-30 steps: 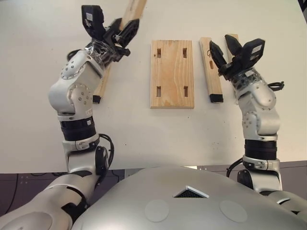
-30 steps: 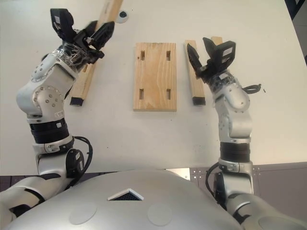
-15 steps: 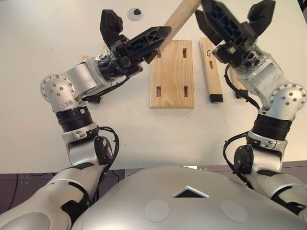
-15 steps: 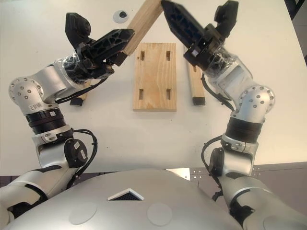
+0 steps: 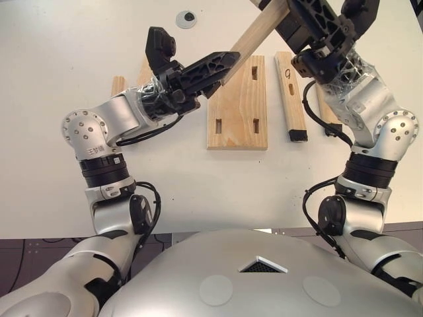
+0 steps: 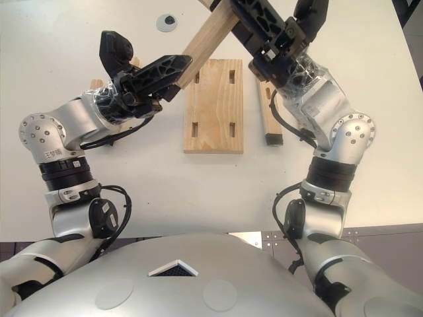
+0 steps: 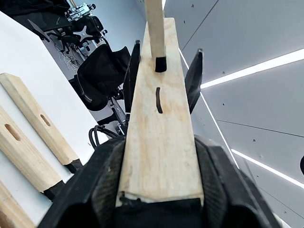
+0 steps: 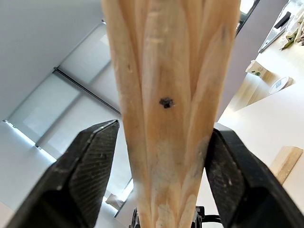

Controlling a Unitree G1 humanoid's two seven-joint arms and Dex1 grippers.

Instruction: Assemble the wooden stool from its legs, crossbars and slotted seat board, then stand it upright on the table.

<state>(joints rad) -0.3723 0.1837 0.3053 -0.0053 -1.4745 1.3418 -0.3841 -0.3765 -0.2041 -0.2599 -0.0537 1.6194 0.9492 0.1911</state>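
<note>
Well, in the left eye view my left pincer (image 5: 221, 65), upper centre, is clenched on the lower end of a wooden leg (image 5: 254, 39). It is held slantwise above the seat board (image 5: 236, 112), which lies flat on the tabletop (image 5: 66, 39). My right pincer (image 5: 317, 16), top right, grasps the leg's upper end. The left wrist view looks along the leg between my fingers (image 7: 104, 190); a thin strip seems to enter its far slot. The right wrist view has the wood clamped between both fingers (image 8: 90, 161).
</note>
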